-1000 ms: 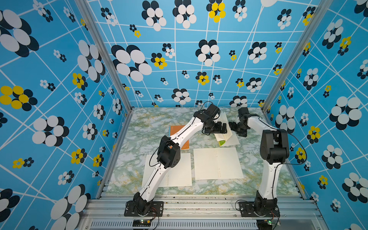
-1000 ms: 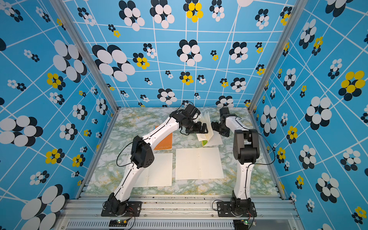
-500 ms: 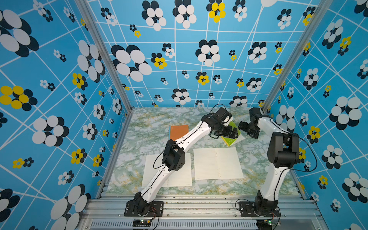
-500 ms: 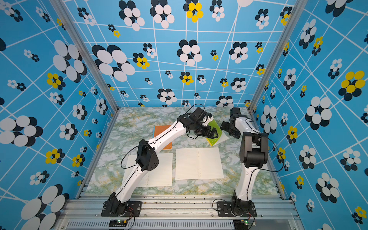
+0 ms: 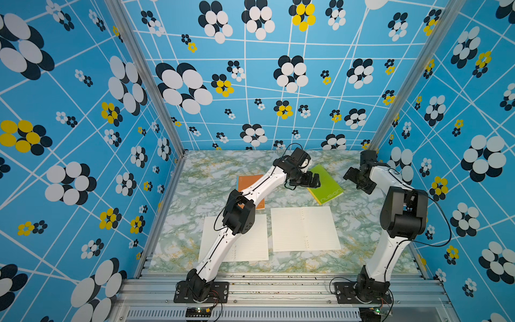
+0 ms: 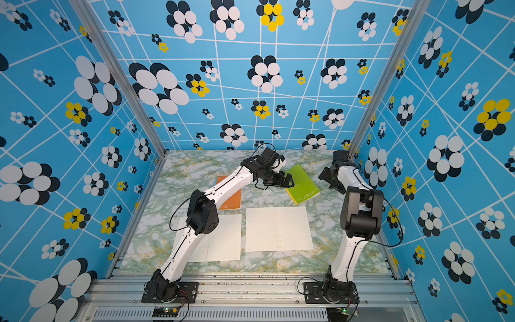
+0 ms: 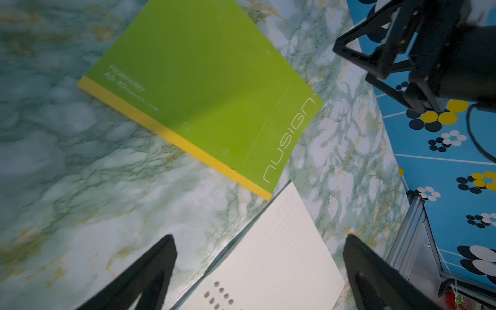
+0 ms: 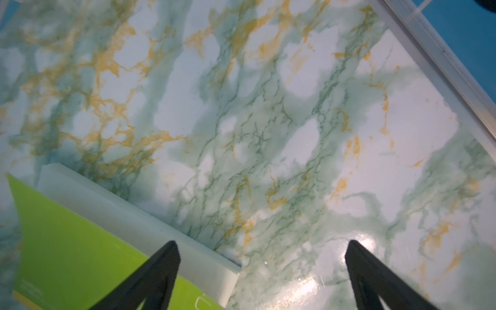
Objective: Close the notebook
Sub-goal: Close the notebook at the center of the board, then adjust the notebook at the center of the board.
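Since earlier frame, green notebook (image 5: pixel 326 186) cover has dropped. Both top views: closed, flat, at 1 o'clock of table (image 5: pixel 207 170); left gripper (image 5: pixel 312 181) over its 9 o'clock edge, right gripper (image 5: pixel 351 175) apart at 3 o'clock. Wrist views: both jaws spread, empty.

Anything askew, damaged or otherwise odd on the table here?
The green notebook lies closed but turned diagonal to the table edges, while the orange notebook, left open notebook and right open notebook lie roughly square. In the right wrist view its white pages show past the cover. No damage visible.
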Robot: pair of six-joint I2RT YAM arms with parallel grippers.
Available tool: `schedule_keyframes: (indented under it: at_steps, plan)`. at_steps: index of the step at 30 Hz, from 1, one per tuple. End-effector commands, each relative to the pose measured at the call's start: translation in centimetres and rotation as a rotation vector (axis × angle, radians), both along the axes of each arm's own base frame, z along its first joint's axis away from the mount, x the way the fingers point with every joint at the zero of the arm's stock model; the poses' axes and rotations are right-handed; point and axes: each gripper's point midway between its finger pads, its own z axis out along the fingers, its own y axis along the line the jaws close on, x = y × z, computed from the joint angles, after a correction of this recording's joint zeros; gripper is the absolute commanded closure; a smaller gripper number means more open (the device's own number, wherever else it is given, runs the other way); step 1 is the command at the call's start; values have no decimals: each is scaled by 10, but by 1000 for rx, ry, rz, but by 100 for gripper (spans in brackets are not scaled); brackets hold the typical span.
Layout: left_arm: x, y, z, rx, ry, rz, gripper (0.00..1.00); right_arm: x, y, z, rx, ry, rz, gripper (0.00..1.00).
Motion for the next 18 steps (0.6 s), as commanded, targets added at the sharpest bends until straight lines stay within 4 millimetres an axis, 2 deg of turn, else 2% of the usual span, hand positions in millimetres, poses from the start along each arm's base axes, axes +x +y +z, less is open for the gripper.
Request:
schedule_keyframes:
  at_steps: [1,2,5,6,7,8,13,18]
  plan:
    - [18,31,33,-17,-50,52,1,35,27,0,143,-92,71,1]
    - [20,39,33,-12,-47,60,1,48,32,5,177,-113,94,1]
    - [28,65,32,14,-52,83,1,64,49,-1,252,-106,168,1]
    - [30,73,32,24,-51,94,1,67,52,3,253,-112,188,1]
    - [31,83,30,33,-47,109,1,69,57,-9,259,-90,206,1]
    - [33,92,31,38,-47,122,1,70,60,-12,265,-78,225,1]
    - [41,136,30,53,-27,191,1,62,74,-34,252,23,293,1]
    - [48,180,37,51,-37,260,0,43,102,-47,201,92,387,1]
